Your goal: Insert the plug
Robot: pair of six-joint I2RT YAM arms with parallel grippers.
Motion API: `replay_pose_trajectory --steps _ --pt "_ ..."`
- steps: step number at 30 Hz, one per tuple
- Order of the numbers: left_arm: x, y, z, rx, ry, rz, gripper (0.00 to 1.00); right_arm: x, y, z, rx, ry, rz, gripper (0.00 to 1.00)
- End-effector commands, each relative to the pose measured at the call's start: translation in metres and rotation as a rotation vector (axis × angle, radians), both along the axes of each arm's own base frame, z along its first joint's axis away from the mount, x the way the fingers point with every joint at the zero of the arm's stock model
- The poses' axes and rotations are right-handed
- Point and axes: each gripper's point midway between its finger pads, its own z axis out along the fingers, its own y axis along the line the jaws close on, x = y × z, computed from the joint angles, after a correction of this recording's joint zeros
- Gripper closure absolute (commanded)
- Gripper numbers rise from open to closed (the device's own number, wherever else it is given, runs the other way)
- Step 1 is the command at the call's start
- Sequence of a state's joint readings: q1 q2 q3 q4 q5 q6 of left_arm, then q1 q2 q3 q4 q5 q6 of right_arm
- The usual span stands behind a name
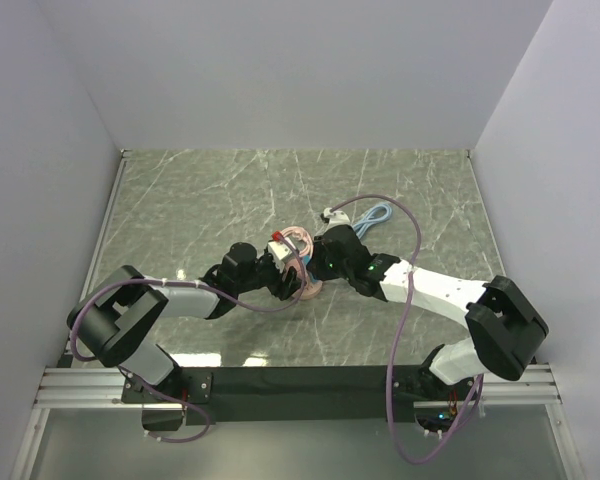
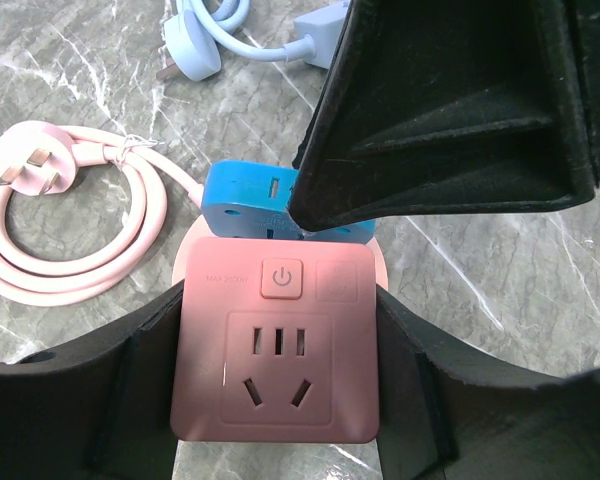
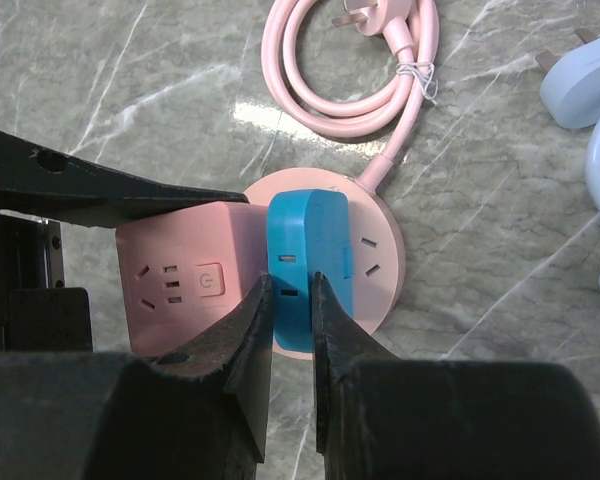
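We see the left claw (image 2: 275,335) clenched on the pink cube (image 2: 275,370), one dark finger pressed flat against each side wall. The cube's face with the power button and the socket slots is turned toward the left wrist camera. The right claw (image 3: 292,288) is pinched tight on the plug (image 3: 305,245), its two fingers (image 3: 252,335) gripping the near end of the small bright blue block, with only a narrow strip of blue showing between them. The plug stands on edge over a round pink plate (image 3: 380,270) that carries slot holes of its own, and its long side touches the right side of the cube. We cannot tell whether its pins are seated in any socket, since the blue body hides them. From above, both claws meet near the middle of the green marbled worktop (image 1: 200,200), with the arms reaching in from either side. The pink cord (image 3: 325,75) leaves the round plate and lies coiled and tied just beyond it, its three-pin end resting free on the worktop. A pale-blue cord (image 2: 242,45) with its own pale plug lies farther back, apart from the cube.
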State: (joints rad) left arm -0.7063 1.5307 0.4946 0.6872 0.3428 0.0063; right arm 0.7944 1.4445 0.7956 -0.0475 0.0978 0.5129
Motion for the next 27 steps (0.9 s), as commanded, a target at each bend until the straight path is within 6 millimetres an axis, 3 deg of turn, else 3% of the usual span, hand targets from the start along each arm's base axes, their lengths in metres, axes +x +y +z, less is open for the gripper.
replay_pose_trajectory --steps 1,12,19,20,22,23,27 --pt "-0.005 0.007 -0.006 0.008 0.046 0.028 0.99 -0.067 -0.057 -0.085 -0.272 0.306 -0.008 1.00" --pt "-0.009 0.007 -0.002 -0.008 0.041 0.018 0.99 -0.074 -0.067 -0.095 -0.296 0.359 -0.046 1.00" --pt "-0.009 0.006 -0.003 -0.007 0.044 0.012 0.98 -0.076 -0.065 -0.091 -0.272 0.344 -0.042 1.00" --pt "-0.010 0.006 -0.005 -0.003 0.049 0.013 0.94 -0.075 -0.064 -0.088 -0.263 0.334 -0.037 0.98" --pt "-0.009 0.006 -0.006 -0.005 0.053 0.016 0.78 -0.073 -0.063 -0.084 -0.252 0.317 -0.030 0.84" --pt "-0.009 0.006 -0.007 -0.006 0.054 0.016 0.72 -0.071 -0.061 -0.079 -0.245 0.300 -0.024 0.66" --pt "-0.012 0.007 0.000 -0.025 0.041 0.013 0.43 -0.056 -0.054 -0.054 -0.214 0.225 -0.026 0.59"
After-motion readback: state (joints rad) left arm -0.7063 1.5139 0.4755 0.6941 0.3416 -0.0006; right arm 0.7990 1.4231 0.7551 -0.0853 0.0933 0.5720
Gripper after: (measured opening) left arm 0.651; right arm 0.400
